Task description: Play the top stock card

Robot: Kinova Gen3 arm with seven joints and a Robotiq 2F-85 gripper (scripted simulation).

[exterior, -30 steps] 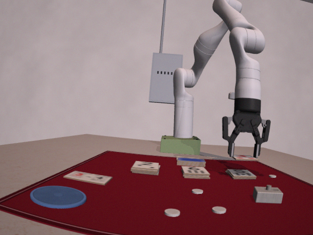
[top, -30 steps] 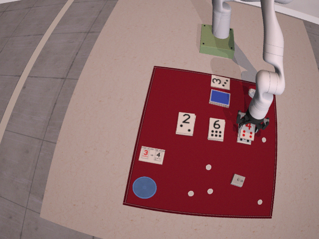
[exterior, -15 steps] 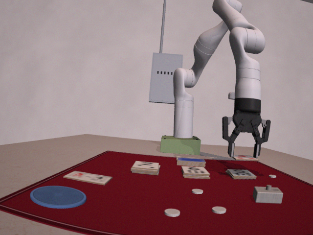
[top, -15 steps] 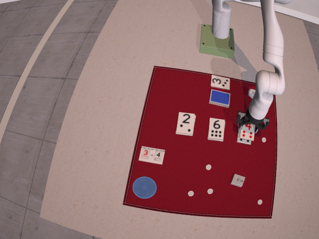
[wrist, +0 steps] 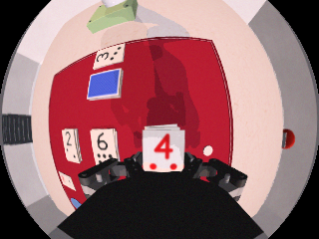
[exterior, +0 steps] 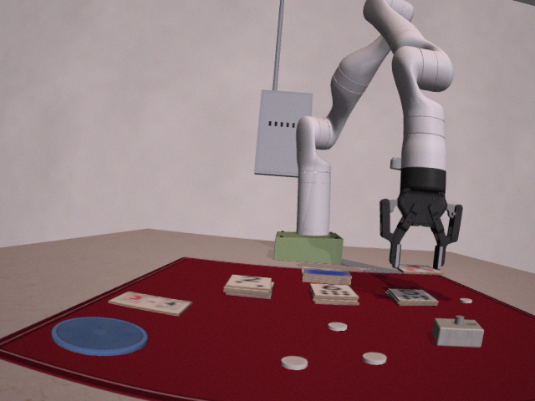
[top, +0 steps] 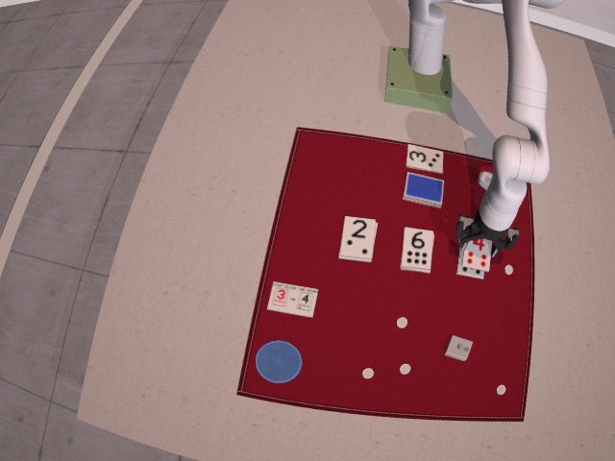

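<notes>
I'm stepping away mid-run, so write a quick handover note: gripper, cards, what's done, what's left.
Gripper: shut on the red 4 card, face up, held level in the air.
Cards: the right pile, apparently topped by a black 5, lies just below the held card. Black 2 pile, black 6 pile, blue-backed stock.
Done: card drawn and turned.
Left: lower it squarely onto the right pile alone, release, retreat.
</notes>
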